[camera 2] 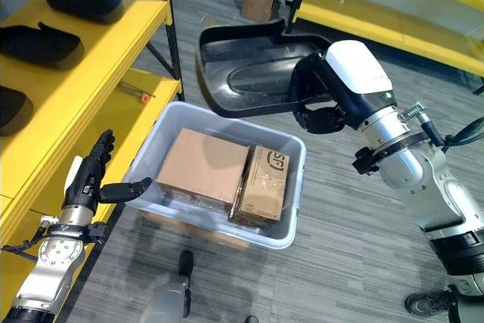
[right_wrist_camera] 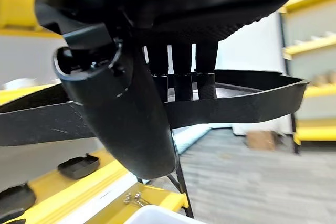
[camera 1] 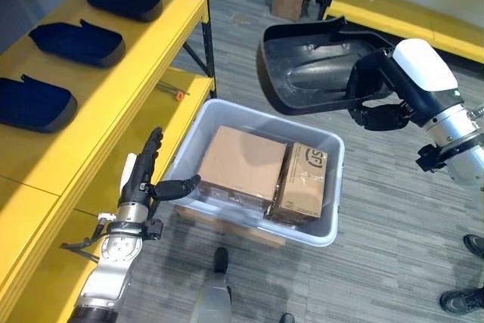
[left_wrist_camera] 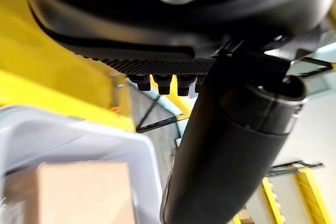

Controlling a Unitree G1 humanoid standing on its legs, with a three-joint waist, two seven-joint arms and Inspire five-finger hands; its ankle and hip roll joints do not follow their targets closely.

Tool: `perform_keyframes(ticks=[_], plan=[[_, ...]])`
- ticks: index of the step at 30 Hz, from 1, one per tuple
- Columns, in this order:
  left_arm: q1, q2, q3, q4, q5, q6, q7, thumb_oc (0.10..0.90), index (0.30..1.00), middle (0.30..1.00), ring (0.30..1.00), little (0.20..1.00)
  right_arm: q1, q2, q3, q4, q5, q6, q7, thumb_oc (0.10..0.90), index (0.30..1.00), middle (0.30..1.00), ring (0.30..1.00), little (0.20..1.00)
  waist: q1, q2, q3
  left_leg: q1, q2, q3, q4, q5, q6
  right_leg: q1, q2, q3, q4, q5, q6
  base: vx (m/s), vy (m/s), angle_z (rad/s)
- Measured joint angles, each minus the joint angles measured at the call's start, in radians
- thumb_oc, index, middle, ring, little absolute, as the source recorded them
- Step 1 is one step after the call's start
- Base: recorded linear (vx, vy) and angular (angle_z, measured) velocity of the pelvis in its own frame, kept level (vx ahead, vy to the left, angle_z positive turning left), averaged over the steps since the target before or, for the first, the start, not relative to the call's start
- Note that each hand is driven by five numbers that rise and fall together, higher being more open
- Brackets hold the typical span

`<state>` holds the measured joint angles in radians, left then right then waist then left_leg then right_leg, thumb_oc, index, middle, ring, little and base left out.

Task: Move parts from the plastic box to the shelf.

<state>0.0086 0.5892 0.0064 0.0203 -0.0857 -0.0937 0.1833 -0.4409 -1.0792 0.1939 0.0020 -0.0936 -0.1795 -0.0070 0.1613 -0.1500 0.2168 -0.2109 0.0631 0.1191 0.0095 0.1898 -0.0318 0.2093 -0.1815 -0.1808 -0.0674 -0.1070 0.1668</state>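
Grey carpet aisle, yellow shelf (camera 1: 113,73) on our left, plastic box (camera 1: 318,225) below us

We hold a black moulded part (camera 1: 310,66) by its rim in our right hand (camera 1: 378,92), fingers curled over the edge, above the box with its cardboard cartons (camera 1: 242,160). Our left hand (camera 1: 144,175) waits flat, fingers straight. Three parts (camera 1: 79,43) already sit on the shelf. Held at one edge, the part may tilt, slip, or clip the shelf's black post (camera 1: 206,28)

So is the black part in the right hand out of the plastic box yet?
Out. The right hand grips the black part by its edge, held in the air above the plastic box, clear of its rim.
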Motion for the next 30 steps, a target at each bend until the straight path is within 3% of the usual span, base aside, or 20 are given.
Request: perform_keyframes(ticks=[7,18,30], plan=[[-0.047,0.039,-0.006,0.001,0.153,-0.021,0.066,0.900,1.000,1.000,1.000,1.000,-0.012,-0.037,0.134,0.082,0.098,0.012,0.089,0.400,0.300,0.300,0.300,0.300,-0.025,-0.010,-0.015,0.022,0.023,0.002,-0.018,0.006,-0.003,0.012,0.017,0.009,-0.005,0.008,-0.012,-0.01,-0.003,-0.05],[-0.134,0.203,-0.027,0.003,0.471,-0.030,0.178,0.900,1.000,1.000,1.000,1.000,-0.020,-0.039,0.155,0.091,0.157,0.010,0.117,0.400,0.300,0.300,0.300,0.300,-0.051,-0.011,-0.018,0.056,0.033,0.012,-0.040,0.021,-0.011,0.034,0.025,0.026,-0.017,0.015,-0.018,0.00,0.003,-0.02],[-0.332,0.351,-0.239,-0.024,0.692,-0.076,0.205,0.900,1.000,1.000,1.000,1.000,-0.092,-0.021,0.219,0.089,0.176,-0.015,0.133,0.400,0.300,0.300,0.300,0.300,-0.086,-0.002,-0.026,0.067,0.036,0.022,-0.049,0.024,-0.010,0.034,0.025,0.034,-0.017,0.017,-0.020,0.01,0.006,-0.02]])
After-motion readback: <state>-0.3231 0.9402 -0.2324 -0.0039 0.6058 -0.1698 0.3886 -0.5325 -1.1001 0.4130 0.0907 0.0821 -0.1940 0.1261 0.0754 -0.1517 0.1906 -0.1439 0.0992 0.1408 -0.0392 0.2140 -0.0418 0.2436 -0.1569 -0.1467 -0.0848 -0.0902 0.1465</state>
